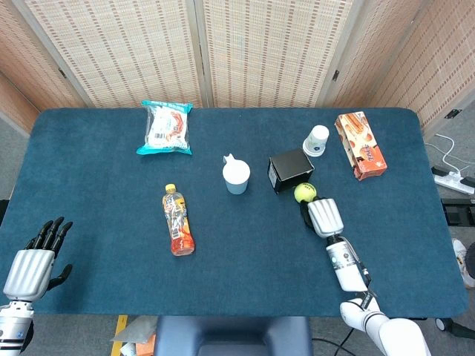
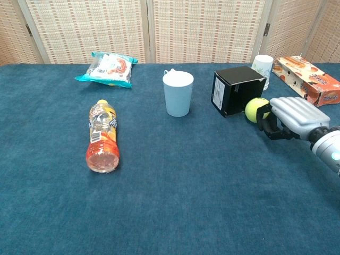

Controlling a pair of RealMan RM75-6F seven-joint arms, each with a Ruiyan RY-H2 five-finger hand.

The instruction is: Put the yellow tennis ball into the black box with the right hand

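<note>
The yellow tennis ball (image 1: pixel 303 193) (image 2: pixel 257 108) is right at the near right corner of the black box (image 1: pixel 291 170) (image 2: pixel 237 90), which stands mid-table with its open side not clearly shown. My right hand (image 1: pixel 324 217) (image 2: pixel 291 116) is just in front of the ball, dark fingers curled around its near side, and holds it at the fingertips. Whether the ball is lifted off the cloth I cannot tell. My left hand (image 1: pixel 33 263) hangs off the table's near left corner, fingers straight and apart, holding nothing; the chest view does not show it.
A pale blue cup (image 1: pixel 236 176) (image 2: pixel 178 93) stands left of the box. A paper cup (image 1: pixel 317 139) (image 2: pixel 262 66) and an orange carton (image 1: pixel 360 145) (image 2: pixel 308 79) sit behind and right of it. An orange bottle (image 1: pixel 178 220) lies at left, a snack bag (image 1: pixel 165 127) far back.
</note>
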